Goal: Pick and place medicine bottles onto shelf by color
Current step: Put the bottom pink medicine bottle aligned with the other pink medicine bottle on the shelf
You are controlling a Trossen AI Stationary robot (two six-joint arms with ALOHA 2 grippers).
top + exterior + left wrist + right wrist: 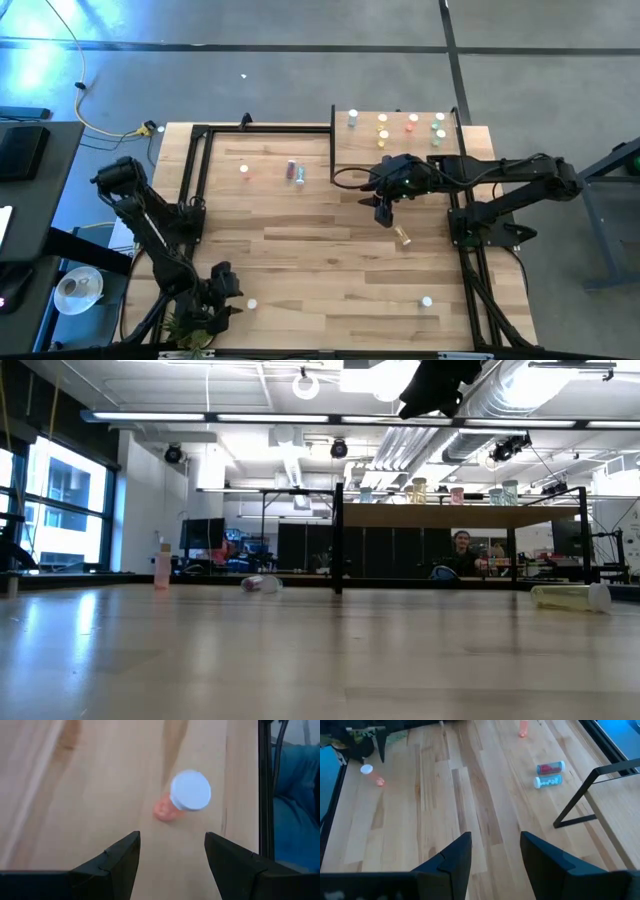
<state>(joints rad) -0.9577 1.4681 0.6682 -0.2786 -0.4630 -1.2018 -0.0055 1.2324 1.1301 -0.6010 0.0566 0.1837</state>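
Tabletop (pixel 300 250): red bottle (pixel 180 800) ahead of left claw (pixel 172 865) (open).

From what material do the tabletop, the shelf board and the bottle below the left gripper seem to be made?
The tabletop looks like wood: pale planks with grain lines and seams, with a light sheen. The shelf board also looks like pale wood, smoother, held on thin black uprights, likely metal. The bottle below the open left gripper seems to be plastic: a matte white cap on a translucent reddish body.
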